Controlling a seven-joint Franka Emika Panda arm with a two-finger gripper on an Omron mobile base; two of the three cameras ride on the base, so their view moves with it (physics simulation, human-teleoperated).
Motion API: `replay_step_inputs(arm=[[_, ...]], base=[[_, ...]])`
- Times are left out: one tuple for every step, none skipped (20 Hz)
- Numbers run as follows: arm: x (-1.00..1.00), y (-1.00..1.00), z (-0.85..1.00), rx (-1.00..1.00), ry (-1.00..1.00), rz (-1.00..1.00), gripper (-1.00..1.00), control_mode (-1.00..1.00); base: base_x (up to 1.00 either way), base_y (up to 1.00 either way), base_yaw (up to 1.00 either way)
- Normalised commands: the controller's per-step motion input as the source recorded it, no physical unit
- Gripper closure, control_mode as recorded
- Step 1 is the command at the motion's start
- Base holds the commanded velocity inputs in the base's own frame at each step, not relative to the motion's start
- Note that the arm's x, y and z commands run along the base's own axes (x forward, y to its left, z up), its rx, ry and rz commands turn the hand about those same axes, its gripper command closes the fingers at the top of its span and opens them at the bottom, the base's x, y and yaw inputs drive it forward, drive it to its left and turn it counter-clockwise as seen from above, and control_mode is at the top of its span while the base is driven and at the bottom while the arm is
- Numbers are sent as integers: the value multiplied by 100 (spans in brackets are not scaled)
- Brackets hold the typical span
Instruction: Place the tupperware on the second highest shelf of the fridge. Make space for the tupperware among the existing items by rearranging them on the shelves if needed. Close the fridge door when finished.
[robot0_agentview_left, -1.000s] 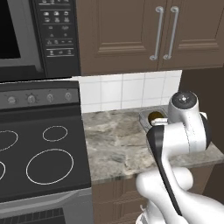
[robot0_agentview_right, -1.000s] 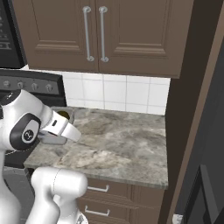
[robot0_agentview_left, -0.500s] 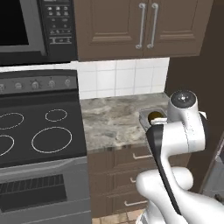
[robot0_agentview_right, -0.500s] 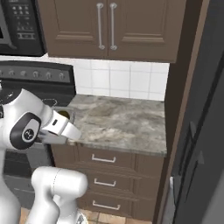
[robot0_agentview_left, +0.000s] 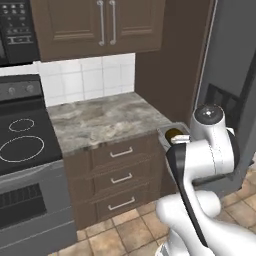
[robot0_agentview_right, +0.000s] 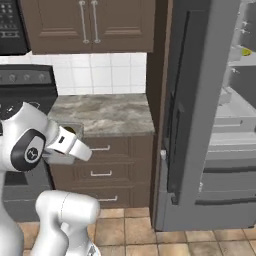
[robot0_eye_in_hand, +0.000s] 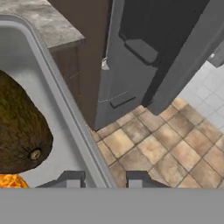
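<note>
My gripper (robot0_eye_in_hand: 105, 180) is shut on the rim of the tupperware (robot0_eye_in_hand: 57, 87), a shallow grey container with a brown lump of food (robot0_eye_in_hand: 17, 127) inside. The tupperware (robot0_agentview_left: 172, 134) hangs in the air beside the counter's right end, just ahead of my wrist, and it is also seen under my hand (robot0_agentview_right: 55, 158). The fridge (robot0_agentview_right: 195, 100) stands to the right with its grey door swung open. Pale shelves (robot0_agentview_right: 235, 107) show inside, with a yellow piece (robot0_agentview_right: 246, 51) on an upper one. I cannot tell which is the second highest shelf.
A stone counter (robot0_agentview_left: 100, 120) over brown drawers (robot0_agentview_left: 120, 175) lies left of the fridge, with a black stove (robot0_agentview_left: 20, 145) further left. Upper cabinets (robot0_agentview_left: 100, 25) hang above. The open fridge door (robot0_agentview_left: 235, 60) stands close on my right, over tiled floor (robot0_eye_in_hand: 162, 148).
The whole picture has shifted: the base has backed off and turned right, so stove and counter slid left and the open fridge came into view. The tupperware stays in my grip.
</note>
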Motion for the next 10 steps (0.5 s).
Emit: replay_step_inputs(arm=[[0, 0, 0, 0, 0, 0, 100, 100], [0, 0, 0, 0, 0, 0, 100, 100], [0, 0, 0, 0, 0, 0, 100, 100], [0, 0, 0, 0, 0, 0, 100, 100], [0, 0, 0, 0, 0, 0, 100, 100], [0, 0, 0, 0, 0, 0, 100, 100], [0, 0, 0, 0, 0, 0, 100, 100], [0, 0, 0, 0, 0, 0, 100, 100], [0, 0, 0, 0, 0, 0, 100, 100], [0, 0, 0, 0, 0, 0, 100, 100]], base=[[-51, -26, -58], [-43, -31, -59], [-37, -35, -59], [-23, -52, -57], [-12, -66, -55], [-1, -81, -53], [0, -93, -51], [0, -100, -43], [0, -100, -36], [0, -100, -32]])
